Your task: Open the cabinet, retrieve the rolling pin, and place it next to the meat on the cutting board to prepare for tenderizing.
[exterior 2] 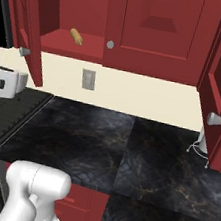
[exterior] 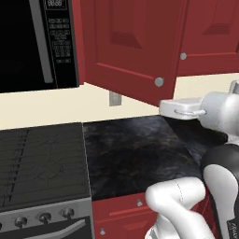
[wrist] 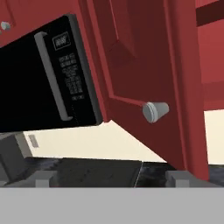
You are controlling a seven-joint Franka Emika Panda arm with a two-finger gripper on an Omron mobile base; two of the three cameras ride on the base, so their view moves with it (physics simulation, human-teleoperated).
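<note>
The robot's tool [wrist: 109, 177], nearest the camera, stands wide open and empty, just short of the round grey knob [wrist: 154, 112] on the dark-red cabinet's swung-open door [wrist: 144, 74]. The light tan wooden rolling pin [exterior 2: 76, 36] lies on the cabinet shelf [exterior 2: 87, 45]. Reaching well likely means steering around the door edge, then closing across the pin's middle.

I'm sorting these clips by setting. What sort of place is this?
A home kitchen, rendered in simulation. Signs: a black microwave mounted over a stove, dark-red wall cabinets, one open with a rolling pin inside, and a dark marbled counter.
</note>
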